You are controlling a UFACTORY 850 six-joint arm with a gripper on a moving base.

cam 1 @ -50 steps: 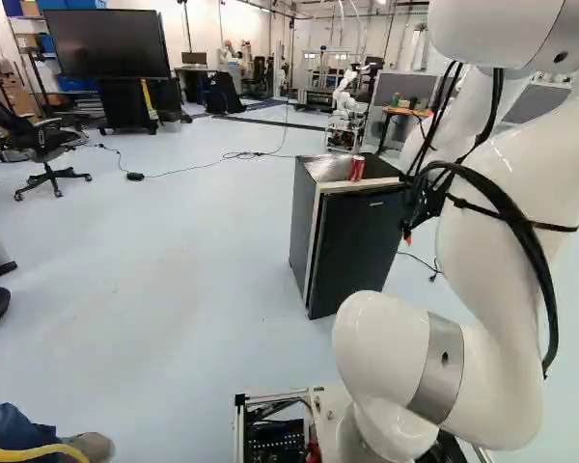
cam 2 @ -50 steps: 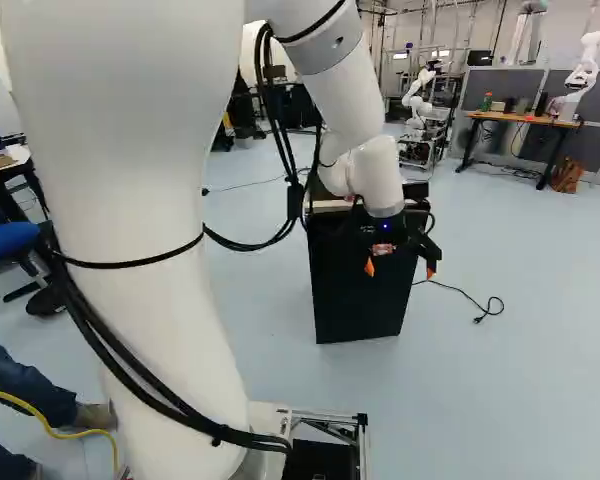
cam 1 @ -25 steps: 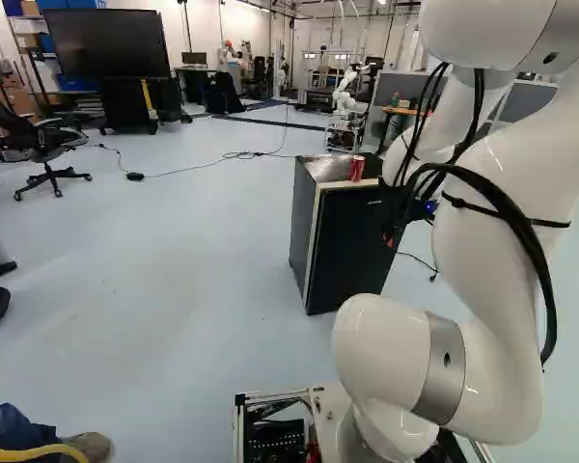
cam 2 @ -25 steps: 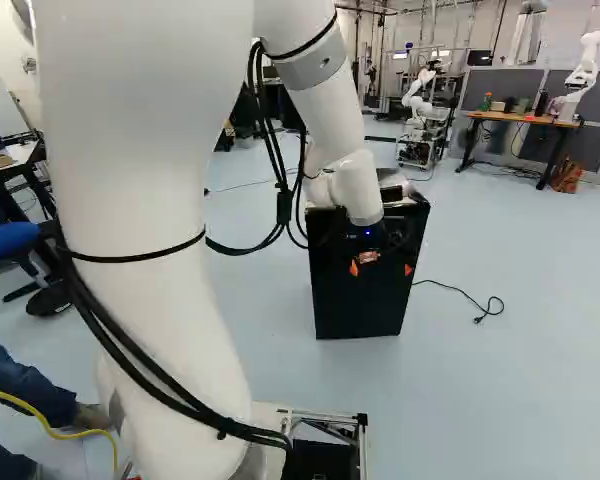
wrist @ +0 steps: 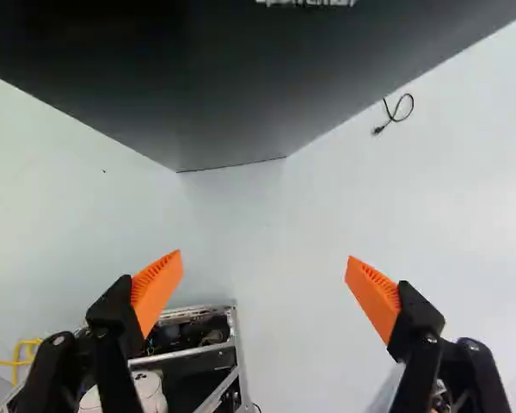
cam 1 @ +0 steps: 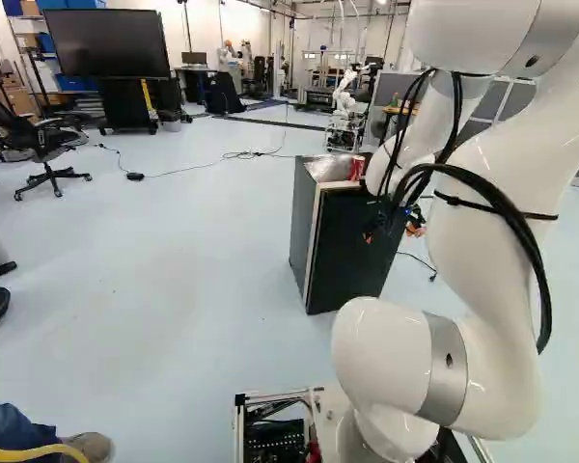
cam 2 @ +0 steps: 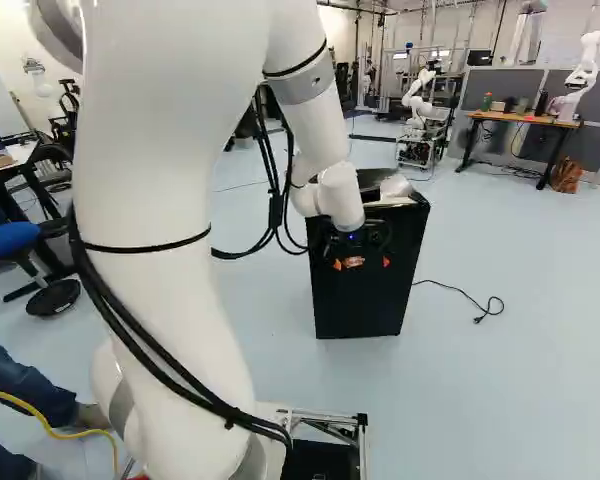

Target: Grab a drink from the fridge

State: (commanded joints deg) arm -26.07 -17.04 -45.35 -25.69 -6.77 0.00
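"Standing upright on the pale floor [cam 1: 193, 251]: one compact black refrigerator [cam 1: 352, 251], door closed. Proceed to the drink."

"One red drink can [cam 1: 357, 169], upright on the refrigerator's top, near the front edge. A shiny silvery surface [cam 1: 328, 169] lies beside it."

"Condition of the gripper [cam 2: 362, 263]?"

"Spread wide, with nothing in its grasp. The wrist view shows the orange pads [wrist: 157, 288] well apart, floor and part of the robot's metal base frame visible between them, and the dark refrigerator front ahead."

"Its position?"

"At the upper part of the refrigerator door, lower than the can. Contact with the door: cannot tell."

"And the white arm [cam 2: 155, 250]?"

"Reaching forward from the base, wrist segment tilted downward. In the left base view it appears right next to the can; whether they touch, I cannot certify."

"Surroundings?"

"A black power cord [cam 2: 490, 305] lies looped on the floor near the refrigerator. At the right of the right base view, another robot [cam 2: 582, 75] stands at a desk [cam 2: 525, 119]. At the left of the left base view: a black office chair [cam 1: 48, 145] and, farther off, a large television [cam 1: 106, 43]."
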